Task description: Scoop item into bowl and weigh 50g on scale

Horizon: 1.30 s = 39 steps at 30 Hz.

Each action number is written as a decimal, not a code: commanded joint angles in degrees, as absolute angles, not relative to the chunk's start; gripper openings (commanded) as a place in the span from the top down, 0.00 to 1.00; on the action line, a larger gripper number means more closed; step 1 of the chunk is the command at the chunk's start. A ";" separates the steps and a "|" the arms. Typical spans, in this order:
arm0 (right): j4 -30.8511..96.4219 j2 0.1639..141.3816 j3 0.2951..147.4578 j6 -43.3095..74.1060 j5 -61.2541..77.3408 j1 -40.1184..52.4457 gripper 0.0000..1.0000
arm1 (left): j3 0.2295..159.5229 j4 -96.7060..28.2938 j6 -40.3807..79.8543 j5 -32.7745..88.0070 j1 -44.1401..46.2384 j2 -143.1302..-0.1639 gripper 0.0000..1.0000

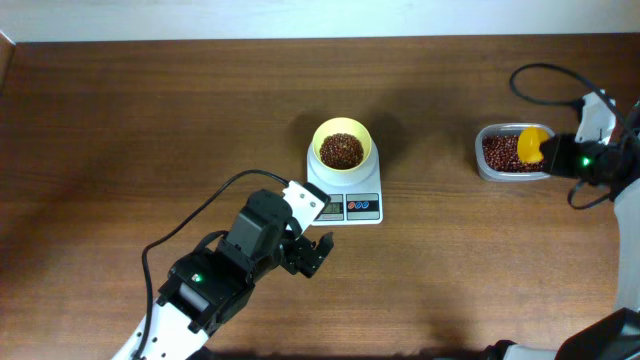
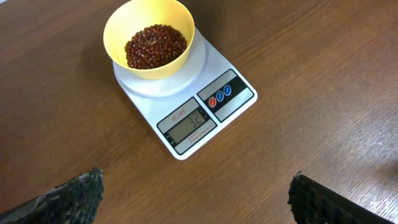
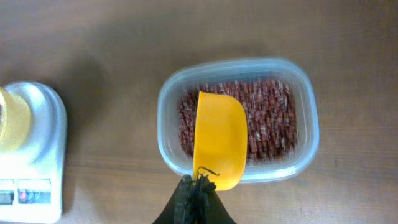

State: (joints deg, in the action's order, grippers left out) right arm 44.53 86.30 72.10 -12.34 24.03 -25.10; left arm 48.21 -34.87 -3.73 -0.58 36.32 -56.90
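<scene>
The pale-yellow bowl (image 1: 342, 147) sits on the white scale (image 1: 358, 205) at the table's middle and holds dark red-brown beans (image 1: 341, 150). In the left wrist view the bowl (image 2: 149, 37) and beans (image 2: 155, 45) show above the scale (image 2: 193, 106), whose display reads 32. My left gripper (image 1: 312, 256) (image 2: 196, 199) is open and empty, just in front of the scale. My right gripper (image 1: 556, 152) (image 3: 198, 186) is shut on the bright-yellow scoop (image 3: 219, 138) (image 1: 533, 143), held empty over the clear container (image 3: 239, 118) (image 1: 512, 153) of beans (image 3: 270, 118).
The scale's edge (image 3: 31, 155) and the bowl's rim (image 3: 12, 118) show at the left of the right wrist view. A black cable (image 1: 540, 75) loops above the container at the far right. Bare wooden table (image 1: 150, 120) lies to the left.
</scene>
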 commanded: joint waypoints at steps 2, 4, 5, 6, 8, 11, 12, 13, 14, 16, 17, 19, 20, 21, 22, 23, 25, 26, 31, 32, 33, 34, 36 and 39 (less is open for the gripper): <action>47.13 85.34 72.25 -17.85 20.93 -25.15 0.96 | 47.86 -34.76 -4.82 -0.16 36.49 -57.06 0.01; 47.22 85.34 72.25 -19.35 20.95 -25.15 0.96 | 47.86 -34.76 -4.82 -0.16 36.49 -57.06 0.01; 47.33 85.34 72.25 -19.35 20.95 -25.15 0.96 | 47.86 -34.76 -4.82 -0.16 36.49 -57.06 0.01; 47.44 85.34 72.25 -19.33 20.95 -25.15 0.96 | 47.86 -34.76 -4.82 -0.16 36.49 -57.06 0.01; 47.79 85.34 72.25 -19.88 20.93 -25.15 0.96 | 47.86 -34.76 -4.82 -0.16 36.49 -57.06 0.01; 47.83 85.34 72.25 -22.20 20.95 -25.15 0.96 | 47.86 -34.76 -4.82 -0.16 36.49 -57.06 0.01; 47.79 85.34 72.25 -23.27 20.93 -25.15 0.96 | 47.86 -34.76 -4.82 -0.16 36.49 -57.06 0.01; 47.79 85.36 72.25 -24.67 20.69 -25.15 0.96 | 47.86 -34.76 -4.82 -0.16 36.49 -57.06 0.01; 47.77 85.41 72.25 -25.82 20.58 -25.15 0.96 | 47.86 -34.76 -4.82 -0.16 36.49 -57.06 0.01; 46.37 86.15 72.25 -28.25 18.48 -25.15 0.96 | 47.86 -34.76 -4.82 -0.16 36.49 -57.06 0.01; 44.73 86.91 72.25 -28.32 17.23 -25.15 0.96 | 47.86 -34.76 -4.82 -0.16 36.49 -57.06 0.01; 41.25 89.25 72.25 -28.29 17.15 -25.15 0.96 | 47.86 -34.76 -4.82 -0.16 36.49 -57.06 0.01; 39.70 90.24 72.25 -28.29 17.30 -25.15 0.96 | 47.86 -34.76 -4.82 -0.16 36.49 -57.06 0.01; 38.24 91.20 72.25 -28.25 17.34 -25.15 0.96 | 47.86 -34.76 -4.82 -0.16 36.49 -57.06 0.01; 36.93 92.36 72.25 -28.16 17.50 -25.15 0.96 | 47.86 -34.76 -4.82 -0.16 36.49 -57.06 0.01; 36.53 92.99 72.25 -28.03 17.56 -25.15 0.96 | 47.86 -34.76 -4.82 -0.16 36.49 -57.06 0.01; 36.69 94.26 72.25 -27.20 17.76 -25.15 0.96 | 47.86 -34.76 -4.82 -0.16 36.49 -57.06 0.01; 36.71 94.74 72.25 -26.09 17.80 -25.15 0.96 | 47.86 -34.79 -4.82 -0.16 36.60 -57.06 0.01; 40.77 95.31 71.79 -23.31 20.75 -25.06 0.96 | 47.86 -34.76 -4.82 -0.16 36.60 -57.32 0.01; 41.17 95.33 71.26 -23.33 20.75 -25.04 0.96 | 47.86 -34.76 -4.82 -0.16 36.60 -57.32 0.01; 41.15 95.70 70.24 -23.35 20.75 -25.04 0.96 | 47.86 -34.76 -4.82 -0.16 36.60 -57.32 0.01; 41.06 96.20 69.60 -23.35 20.75 -25.04 0.96 | 47.86 -34.76 -4.82 -0.16 36.60 -57.32 0.01; 40.42 97.56 68.58 -23.35 20.75 -25.04 0.96 | 47.86 -34.76 -4.82 -0.16 36.60 -57.32 0.01; 38.35 100.53 67.70 -23.33 20.53 -24.67 0.96 | 47.86 -34.79 -4.82 -0.16 36.62 -57.32 0.01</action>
State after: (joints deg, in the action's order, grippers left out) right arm 38.70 97.80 69.01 -23.97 20.88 -25.08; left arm 48.21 -34.85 -3.73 -0.58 36.32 -56.90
